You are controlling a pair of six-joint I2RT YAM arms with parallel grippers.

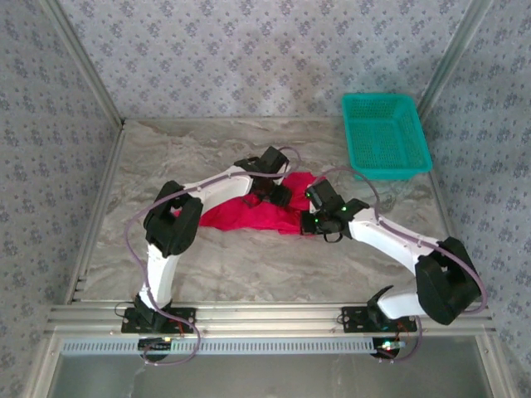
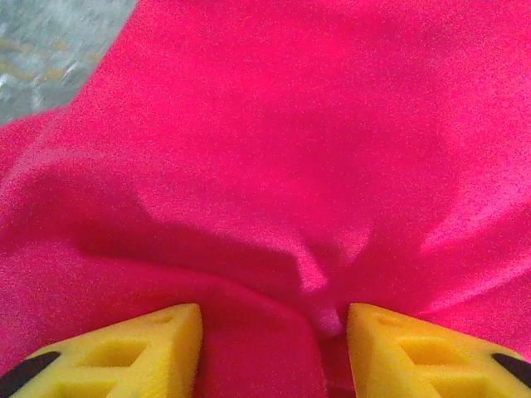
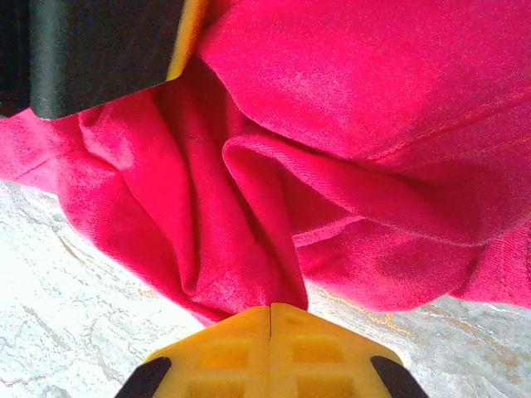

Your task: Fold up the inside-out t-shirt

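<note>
Red t-shirt (image 1: pixel 241 217) lies crumpled at the middle of the counter (image 1: pixel 274 265). We see the right jaws pinched shut on a bunched fold; the left jaws stand apart over a ridge. Pulling now may drag several layers together, we judge, tangling the heap.

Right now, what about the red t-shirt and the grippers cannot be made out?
- Top view: both arms hide part of the t-shirt; collar, sleeves unclear.
- Left wrist view: the bottom edge cuts off the left gripper.
- Right wrist view: the right gripper, shut on a fold, hides how much cloth it pinches.
</note>
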